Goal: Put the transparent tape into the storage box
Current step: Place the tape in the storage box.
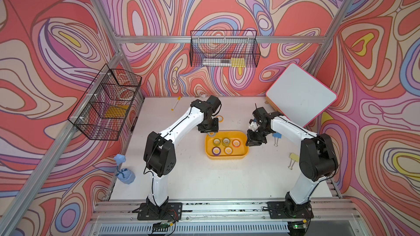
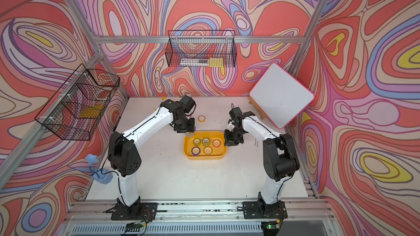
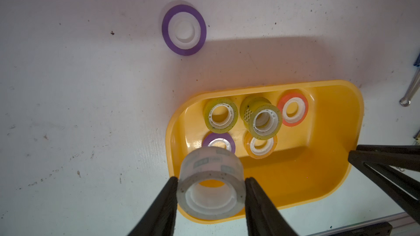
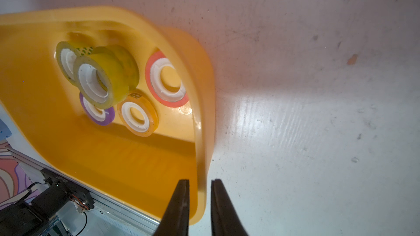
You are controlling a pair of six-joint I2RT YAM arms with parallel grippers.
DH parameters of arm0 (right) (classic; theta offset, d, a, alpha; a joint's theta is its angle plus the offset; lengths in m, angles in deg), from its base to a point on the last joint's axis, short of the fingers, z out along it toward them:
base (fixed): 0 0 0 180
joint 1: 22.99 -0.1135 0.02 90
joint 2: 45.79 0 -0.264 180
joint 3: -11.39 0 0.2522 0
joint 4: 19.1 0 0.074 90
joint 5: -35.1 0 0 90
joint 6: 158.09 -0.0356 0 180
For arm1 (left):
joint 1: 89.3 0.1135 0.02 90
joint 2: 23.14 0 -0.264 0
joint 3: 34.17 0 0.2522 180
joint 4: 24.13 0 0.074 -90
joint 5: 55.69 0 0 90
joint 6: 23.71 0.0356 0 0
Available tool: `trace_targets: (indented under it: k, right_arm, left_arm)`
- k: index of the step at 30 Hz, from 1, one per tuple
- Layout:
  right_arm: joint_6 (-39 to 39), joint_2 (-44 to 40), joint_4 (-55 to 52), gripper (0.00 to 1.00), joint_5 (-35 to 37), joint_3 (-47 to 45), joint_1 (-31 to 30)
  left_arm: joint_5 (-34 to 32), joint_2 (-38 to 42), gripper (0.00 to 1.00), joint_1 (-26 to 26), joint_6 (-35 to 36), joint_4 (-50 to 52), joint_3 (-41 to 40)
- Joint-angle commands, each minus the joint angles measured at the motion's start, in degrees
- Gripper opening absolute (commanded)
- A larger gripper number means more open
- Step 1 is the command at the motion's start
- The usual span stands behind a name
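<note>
Six tape rolls (image 3: pixel 264 121), two of them stacked, crowd the storage box (image 3: pixel 295 173); its floor toward the arm bases holds the purple and orange ones. The right gripper (image 4: pixel 200 180) sets its jaws astride the right-end wall there. The table (image 1: pixel 181 166) in front stands open.

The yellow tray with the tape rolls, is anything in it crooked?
No. In the shallow yellow-orange plastic tray, one yellow-green tape roll sits level on top of another, and the thin orange-red tape roll beside it lies flat.
</note>
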Motion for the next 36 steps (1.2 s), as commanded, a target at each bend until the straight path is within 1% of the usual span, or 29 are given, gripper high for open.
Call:
trace_targets:
  k: [1, 6, 23, 32, 36]
  right_arm:
    - [-0.2, -0.5, 0.3, 0.20, -0.3, 0.6, -0.2]
    - [-0.3, -0.5, 0.3, 0.20, -0.3, 0.4, -0.2]
    - [-0.4, -0.5, 0.3, 0.20, -0.4, 0.8, -0.2]
    - [-0.3, -0.5, 0.2, 0.19, -0.4, 1.0, -0.2]
    - [-0.3, 1.2, 0.2, 0.19, -0.5, 1.2, -0.2]
  left_arm:
    - [0.5, -3.0, 0.49, -1.3, 1.1, 1.6, 2.7]
    - [0.8, -6.3, 0.49, -2.4, 1.7, 1.5, 3.3]
    - [-0.1, -13.3, 0.51, -2.5, 3.6, 0.6, 4.3]
    - [-0.5, -15.3, 0.51, -2.5, 3.7, 0.3, 5.9]
    - [-0.9, -15.7, 0.51, -2.5, 3.9, 0.7, 6.7]
